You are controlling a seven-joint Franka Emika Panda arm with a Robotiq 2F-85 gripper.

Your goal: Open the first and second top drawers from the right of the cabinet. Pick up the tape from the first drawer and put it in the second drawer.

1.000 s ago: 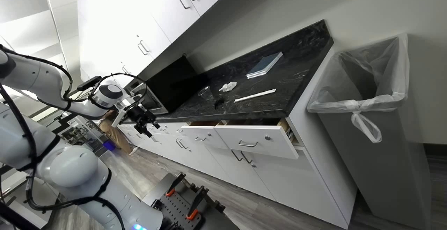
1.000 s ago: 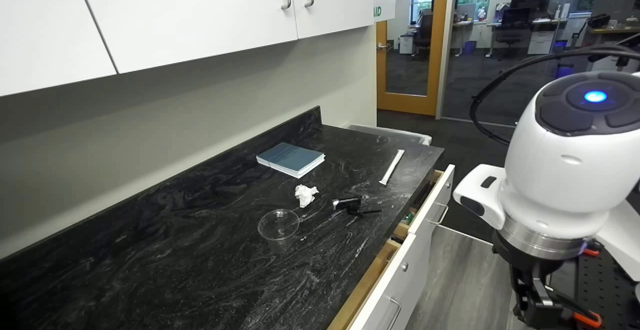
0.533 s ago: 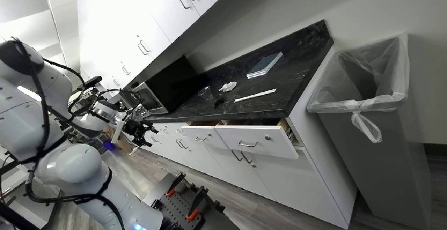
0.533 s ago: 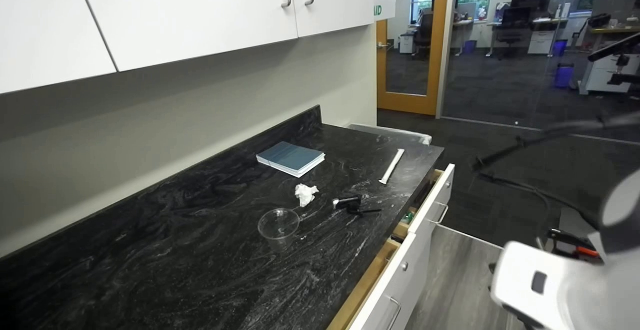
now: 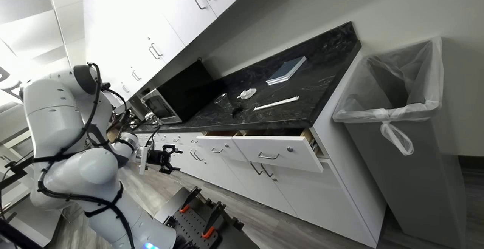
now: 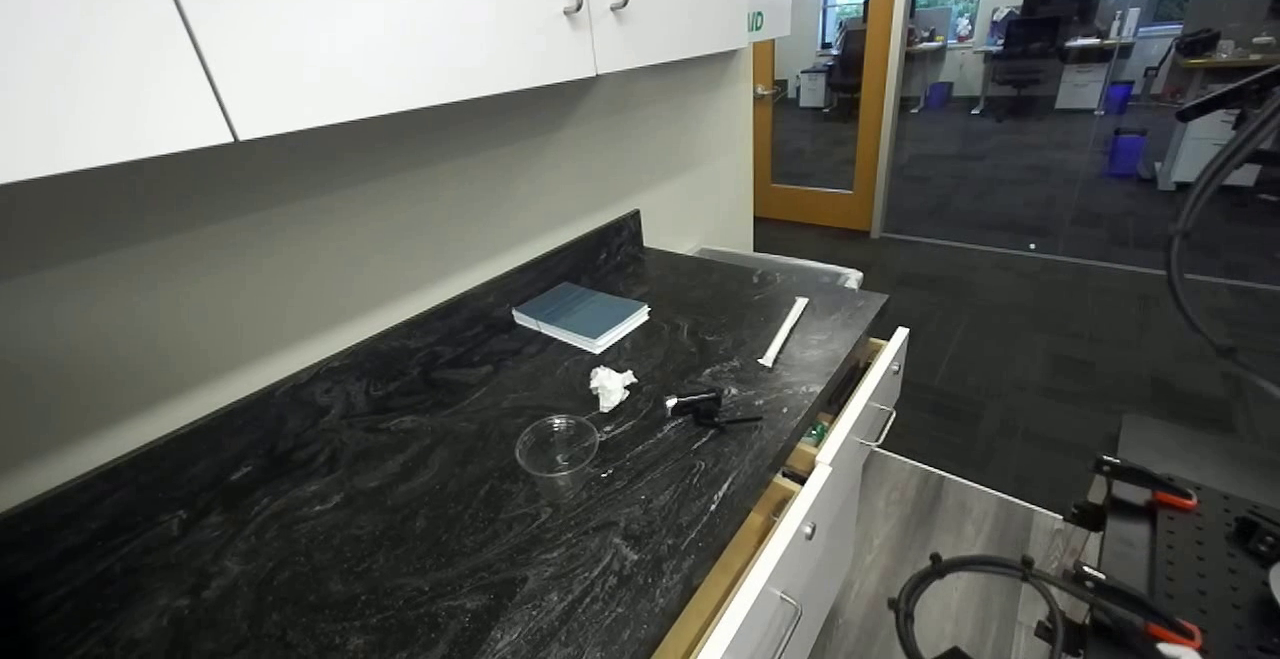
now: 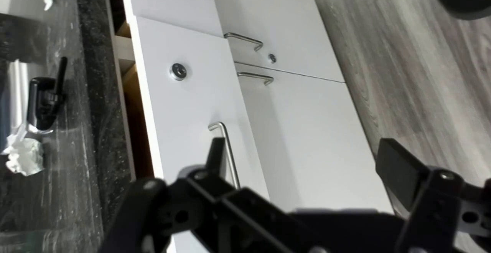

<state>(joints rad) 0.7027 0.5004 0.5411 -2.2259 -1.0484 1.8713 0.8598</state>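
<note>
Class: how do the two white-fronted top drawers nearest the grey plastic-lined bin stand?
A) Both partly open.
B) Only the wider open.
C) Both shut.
A: the wide white-fronted drawer and the narrower white-fronted drawer both jut out, with light wood showing inside.

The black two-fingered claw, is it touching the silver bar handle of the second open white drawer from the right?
Apart: an exterior view shows the claw well short of the handle, with the white lower cabinet visible between them.

The arm (image 5: 56,124) is sharply folded in an exterior view, its gripper (image 5: 178,160) pointing outward, fingers (image 7: 401,168) spread well apart; how far the wrist (image 5: 127,142) is turned is hard to judge.
</note>
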